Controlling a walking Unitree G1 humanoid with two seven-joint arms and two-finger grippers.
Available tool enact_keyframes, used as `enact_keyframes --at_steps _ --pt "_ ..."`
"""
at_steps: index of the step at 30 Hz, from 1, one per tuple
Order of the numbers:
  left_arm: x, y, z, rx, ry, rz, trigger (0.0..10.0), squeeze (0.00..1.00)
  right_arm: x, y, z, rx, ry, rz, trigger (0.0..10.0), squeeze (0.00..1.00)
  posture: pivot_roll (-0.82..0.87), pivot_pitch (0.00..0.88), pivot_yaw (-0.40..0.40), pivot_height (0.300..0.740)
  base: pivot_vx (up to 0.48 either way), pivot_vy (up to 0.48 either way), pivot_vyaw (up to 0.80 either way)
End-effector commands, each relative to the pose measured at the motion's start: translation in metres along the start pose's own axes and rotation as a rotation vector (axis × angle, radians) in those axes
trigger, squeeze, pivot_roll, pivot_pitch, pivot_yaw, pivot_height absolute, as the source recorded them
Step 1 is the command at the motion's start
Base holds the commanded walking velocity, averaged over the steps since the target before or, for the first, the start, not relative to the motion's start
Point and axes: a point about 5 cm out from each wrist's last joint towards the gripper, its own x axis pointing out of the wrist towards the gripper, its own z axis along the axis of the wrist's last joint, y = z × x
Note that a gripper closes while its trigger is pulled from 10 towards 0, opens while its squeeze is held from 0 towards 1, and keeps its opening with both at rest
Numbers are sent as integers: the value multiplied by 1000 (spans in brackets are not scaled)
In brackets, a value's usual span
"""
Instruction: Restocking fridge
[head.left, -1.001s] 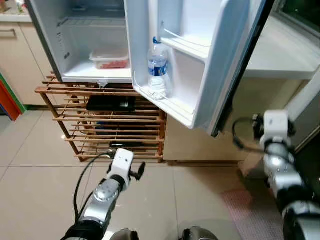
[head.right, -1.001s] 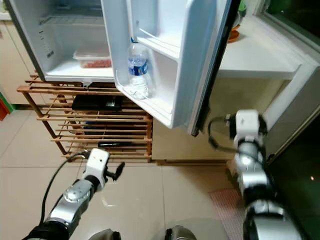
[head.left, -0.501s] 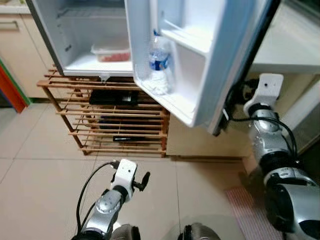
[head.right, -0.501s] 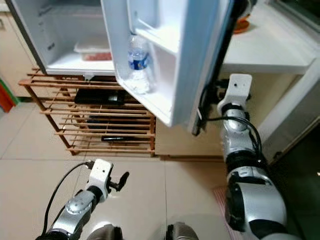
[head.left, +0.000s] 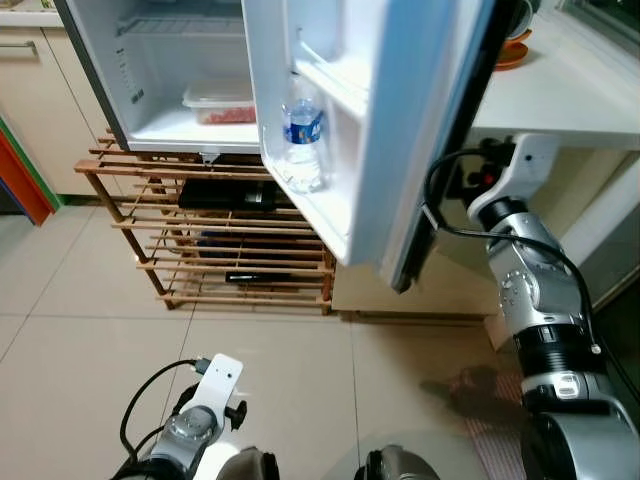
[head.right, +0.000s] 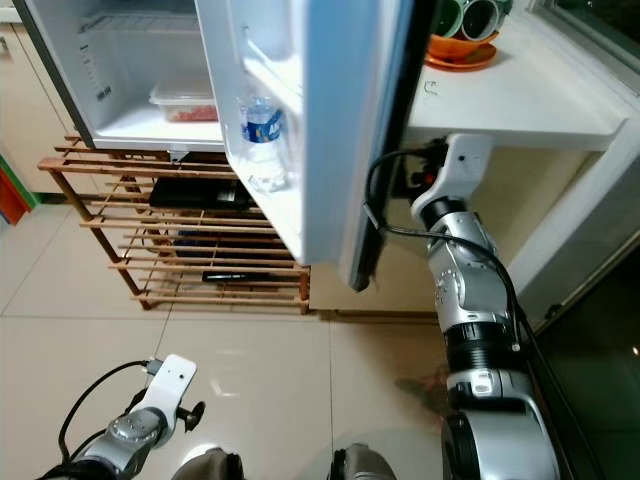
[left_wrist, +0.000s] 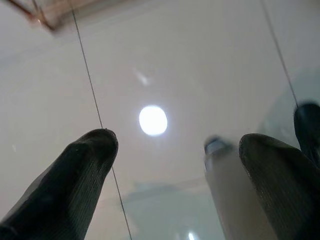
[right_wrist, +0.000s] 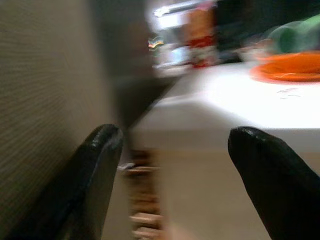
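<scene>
We see our left claw (left_wrist: 175, 165) hanging low over the tiled floor (head.left: 80, 360) at the near left, its two black fingers (left_wrist: 75, 175) spread wide with nothing between them. Beyond it a wooden slatted rack (head.left: 200, 240) stands under the open fridge (head.left: 150, 90), where a clear lidded container (head.left: 222, 103) with something red inside sits on the bottom shelf. The water bottle (head.left: 301, 140) stands upright in the lowest bin of the fridge door (head.left: 370, 130), long axis vertical, cap up and blue label facing us; its base is hidden behind the bin's lip. The door's top is cut off by the frame. Compared with half a second ago the door has swung further toward the left, so we see more of its dark edge and less of its inner shelves, and the bottle has ridden along with it. Our right claw (right_wrist: 175, 175) is up behind the door's outer face, just beside the front edge of the white desk (head.left: 570, 100) on the right; its fingers (right_wrist: 270, 180) stand apart, holding nothing, though that view is blurred. The right arm (head.left: 530, 290) has reached further in behind the door since then. An orange plate (head.right: 460, 50) with green cups sits far on the desk.
</scene>
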Motion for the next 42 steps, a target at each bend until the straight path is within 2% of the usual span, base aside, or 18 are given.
enact_keyframes --at_steps 1,6,9,13,16,17,19,20,21,24,26,27,28,29,30,33,35,42 --pt "-1 -1 -16 -30 90 -9 10000 0 -4 20 6 47 21 149 10000 0 -103 0 -18 693 0 0 0" --pt "-12 -9 -68 -92 303 -17 10000 0 -33 62 34 336 40 547 10000 0 -114 0 -20 693 0 0 0" --pt "-13 -7 -73 -83 318 -6 10000 0 -35 62 37 346 42 551 10000 0 -116 0 -23 693 0 0 0" --pt "-9 -9 -60 -45 253 -19 10000 0 -25 23 20 279 94 275 10000 0 -110 0 -28 693 0 0 0" --pt "-2 -21 -24 12 89 -71 10000 0 -21 -11 9 116 146 -27 10000 0 -107 0 -31 693 0 0 0" --pt "0 -26 -8 76 10 -88 10000 0 -22 -23 7 74 151 -124 10000 0 -103 0 -29 693 0 0 0" --pt "1 -30 2 120 -40 -97 10000 0 -23 -29 6 51 152 -179 10000 0 -102 0 -28 693 0 0 0" --pt "1 -40 32 161 -202 -125 10000 0 -26 -42 6 -51 128 -308 10000 0 -96 0 -28 693 0 0 0" --pt "1 -40 32 161 -202 -125 10000 0 -26 -42 6 -51 128 -308 10000 0 -96 0 -28 693 0 0 0" --pt "-6 -30 74 83 -443 -100 10000 0 -36 -47 -6 -94 120 -395 10000 0 -82 0 -21 693 0 0 0" --pt "-9 -27 83 51 -497 -97 10000 0 -38 -46 -11 -98 121 -407 10000 0 -80 0 -22 693 0 0 0" --pt "-17 -19 104 40 -629 -57 10000 0 -42 -45 -20 -107 134 -419 10000 0 -76 0 -23 693 0 0 0" --pt "-17 -19 104 40 -629 -57 10000 0 -42 -45 -20 -107 134 -419 10000 0 -76 0 -23 693 0 0 0" --pt "-29 -12 125 24 -755 -22 10000 0 -45 -42 -30 -101 152 -429 10000 0 -68 0 -24 693 0 0 0" --pt "-29 -12 125 24 -755 -22 10000 0 -45 -42 -30 -101 152 -429 10000 0 -68 0 -24 693 0 0 0" --pt "-76 12 176 -71 -1056 77 10000 0 -51 -32 -51 -120 175 -430 10000 0 -53 0 -21 693 0 0 0" --pt "-89 15 186 -78 -1123 84 10000 0 -52 -30 -56 -120 171 -434 10000 0 -48 0 -21 693 0 0 0" --pt "-107 11 204 -110 -1231 43 10000 0 -53 -28 -66 -128 201 -451 10000 0 -42 0 -19 693 167 85 360"
